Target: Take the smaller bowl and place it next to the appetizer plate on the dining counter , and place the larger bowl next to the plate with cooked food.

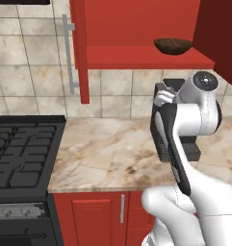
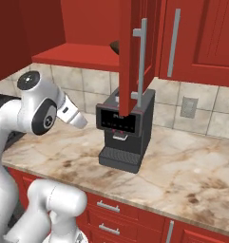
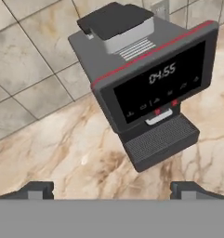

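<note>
1. Red kitchen, tiled backsplash, marbled stone bench [image 1: 103, 153] along the wall, black stove [image 1: 21, 153] at its left end in the left base view.
2. Gripper [image 3: 111, 190]: in the hand view the two dark fingertips [image 3: 36, 189] sat far apart at the bottom edge, jaws wide, nothing between them. Empty.
3. Gripper pointed down and forward at a dark grey coffee machine [image 3: 146, 88] with a lit clock display and drip tray, standing on the bench against the tiles. Not touching it.
4. Arm [image 1: 194, 115] was folded up in front of the machine, wrist raised above bench level.
5. Smaller bowl [image 1: 173, 45]: dark brown wooden, upright on the bottom shelf of the open red wall cabinet [image 1: 136, 53], above the coffee machine. Well above the gripper and apart from it.
6. Cabinet door [image 2: 132, 52] stood open, swung outward; in the right base view it covered most of the bowl, only a dark sliver showed at its left edge.
7. Larger bowl, both plates, dining counter: can't place them from these frames.
8. Step judged: very early, reaching for the first pick, smaller bowl untouched on the shelf.
9. Next move calls for lifting the hand to shelf height, tilting it to face into the cabinet, clearing the open door and the machine top, then closing on the bowl rim.
10. Risk: shallow bowl, rim pinch may slip.
</note>
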Motion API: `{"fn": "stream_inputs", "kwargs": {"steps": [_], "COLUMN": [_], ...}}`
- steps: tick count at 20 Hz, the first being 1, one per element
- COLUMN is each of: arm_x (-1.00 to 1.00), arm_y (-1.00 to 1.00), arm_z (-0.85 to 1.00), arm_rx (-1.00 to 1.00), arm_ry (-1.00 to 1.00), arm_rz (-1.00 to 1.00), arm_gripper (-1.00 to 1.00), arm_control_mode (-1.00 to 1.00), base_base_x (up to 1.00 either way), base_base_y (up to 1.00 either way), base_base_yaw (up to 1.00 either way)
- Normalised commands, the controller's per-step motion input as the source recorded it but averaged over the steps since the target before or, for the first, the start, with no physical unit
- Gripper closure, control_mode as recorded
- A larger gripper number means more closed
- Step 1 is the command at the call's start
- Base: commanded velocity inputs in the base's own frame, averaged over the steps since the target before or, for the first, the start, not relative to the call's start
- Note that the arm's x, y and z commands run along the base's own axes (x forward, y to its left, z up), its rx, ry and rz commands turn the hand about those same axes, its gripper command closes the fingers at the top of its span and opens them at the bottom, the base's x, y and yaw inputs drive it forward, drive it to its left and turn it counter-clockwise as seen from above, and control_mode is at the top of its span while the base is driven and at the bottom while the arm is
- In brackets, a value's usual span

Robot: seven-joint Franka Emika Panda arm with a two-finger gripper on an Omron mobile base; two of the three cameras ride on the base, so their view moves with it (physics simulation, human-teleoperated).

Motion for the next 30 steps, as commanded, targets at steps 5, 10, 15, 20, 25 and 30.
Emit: {"fn": "stream_inputs", "kwargs": {"steps": [5,10,15,20,25,30], "arm_x": [0.1,0.19,0.09,0.32,0.9,0.81], "arm_y": [0.0,-0.07,-0.69,-0.58,-0.12,-0.08], "arm_z": [1.0,1.0,0.9,0.14,-0.18,-0.18], "arm_rx": [0.0,0.0,0.05,0.0,-0.02,0.0], "arm_ry": [-0.14,0.0,0.03,0.02,0.06,-0.11], "arm_rz": [-0.29,-0.24,-0.12,-0.01,0.0,0.0], "arm_gripper": [-1.0,-1.0,-1.0,-1.0,-1.0,-1.0], "arm_control_mode": [-1.0,-1.0,-1.0,-1.0,-1.0,-1.0], "base_base_x": [0.0,0.0,0.0,0.0,0.0,0.0], "base_base_y": [0.0,0.0,0.0,0.0,0.0,0.0], "base_base_yaw": [0.0,0.0,0.0,0.0,0.0,0.0]}}
